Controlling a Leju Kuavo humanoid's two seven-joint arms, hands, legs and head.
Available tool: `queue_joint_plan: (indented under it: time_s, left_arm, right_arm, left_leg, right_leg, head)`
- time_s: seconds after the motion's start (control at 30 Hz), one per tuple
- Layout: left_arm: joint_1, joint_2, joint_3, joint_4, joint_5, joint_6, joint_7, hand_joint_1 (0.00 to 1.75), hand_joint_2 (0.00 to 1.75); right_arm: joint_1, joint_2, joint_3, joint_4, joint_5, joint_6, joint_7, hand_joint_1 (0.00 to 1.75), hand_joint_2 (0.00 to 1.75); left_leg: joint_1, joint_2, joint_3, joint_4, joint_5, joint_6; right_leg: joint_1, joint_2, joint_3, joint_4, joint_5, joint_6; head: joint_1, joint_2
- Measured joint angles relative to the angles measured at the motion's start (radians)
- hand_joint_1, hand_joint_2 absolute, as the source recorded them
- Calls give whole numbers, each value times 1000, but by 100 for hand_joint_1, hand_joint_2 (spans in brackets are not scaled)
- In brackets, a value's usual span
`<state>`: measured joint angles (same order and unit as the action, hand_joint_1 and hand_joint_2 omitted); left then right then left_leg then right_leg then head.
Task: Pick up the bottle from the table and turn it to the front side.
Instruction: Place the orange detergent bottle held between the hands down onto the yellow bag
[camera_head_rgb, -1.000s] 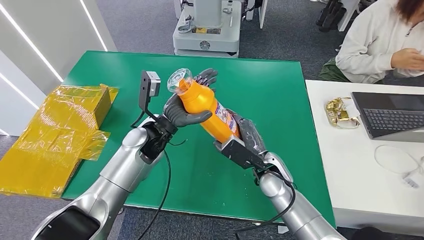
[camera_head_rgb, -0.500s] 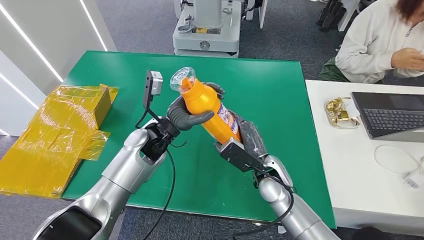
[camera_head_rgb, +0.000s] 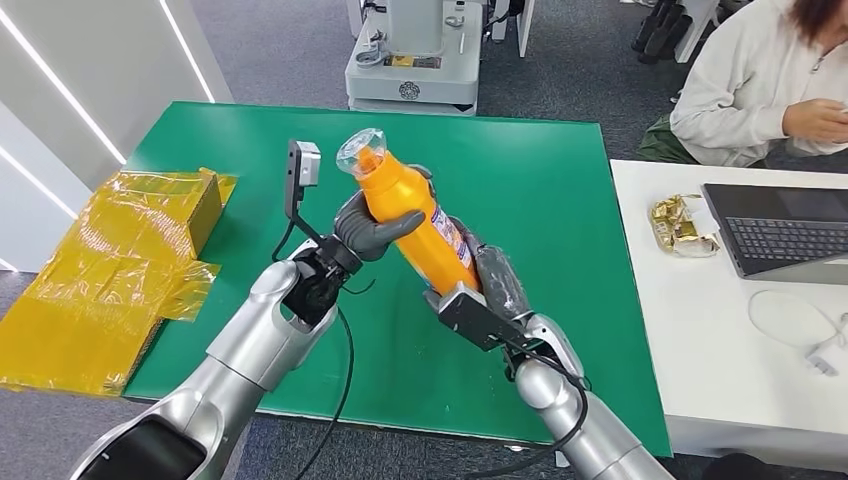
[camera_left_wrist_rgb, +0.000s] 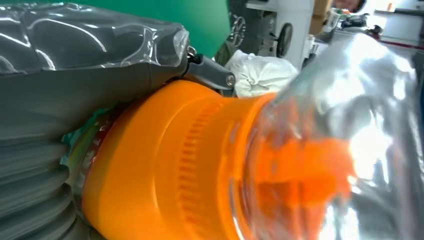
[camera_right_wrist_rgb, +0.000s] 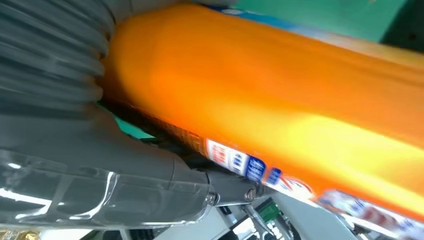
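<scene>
Gripping the orange plastic bottle (camera_head_rgb: 415, 222) with its clear cap (camera_head_rgb: 360, 153) above the green table (camera_head_rgb: 560, 180), the left hand (camera_head_rgb: 375, 228) clasps the neck and the right hand (camera_head_rgb: 492, 283) opens to let go of the base. Cap points toward eleven o'clock. Twisting the smooth body unevenly could let it slip free.

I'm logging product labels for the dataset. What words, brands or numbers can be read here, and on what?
None can be read.
Orange plastic bottle with clear cap: its blue, red and white label carries print, too blurred to read.
Grey machine base beyond the green table: a round emblem, too small to read.
</scene>
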<state>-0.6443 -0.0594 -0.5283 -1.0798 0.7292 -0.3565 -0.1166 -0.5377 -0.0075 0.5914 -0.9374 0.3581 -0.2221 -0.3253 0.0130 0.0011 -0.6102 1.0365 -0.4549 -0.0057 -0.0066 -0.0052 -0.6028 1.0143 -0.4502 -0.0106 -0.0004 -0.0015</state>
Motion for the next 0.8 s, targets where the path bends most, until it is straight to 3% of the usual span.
queue_joint_plan:
  time_s: [0.17,0.43,0.6,0.7,0.8]
  left_arm:
    - [-3,2,0,-5,-202,129,-111,175,175]
    - [-68,56,24,45,-914,513,-291,175,175]
    - [-117,94,29,102,-1390,763,-229,175,175]
    - [-126,109,27,118,-1563,829,-169,175,175]
    - [-135,127,6,132,-1837,884,-55,175,175]
  right_arm:
    - [31,-16,0,-9,-21,1,-2,0,175]
    - [111,-65,-3,-82,-41,1,-4,0,175]
    - [202,-86,-32,-197,-1,2,24,0,175]
    - [235,-89,-48,-249,15,7,34,0,175]
    - [252,-89,-63,-280,23,14,36,0,175]
  left_leg:
    - [0,0,0,0,0,0]
    - [0,0,0,0,0,0]
    - [0,0,0,0,0,0]
    - [0,0,0,0,0,0]
    - [0,0,0,0,0,0]
  right_leg:
    - [0,0,0,0,0,0]
    - [0,0,0,0,0,0]
    - [0,0,0,0,0,0]
    - [0,1,0,0,0,0]
    - [0,0,0,0,0,0]
  head:
    - [0,0]
    - [0,0]
    - [0,0]
    - [0,0]
    - [0,0]
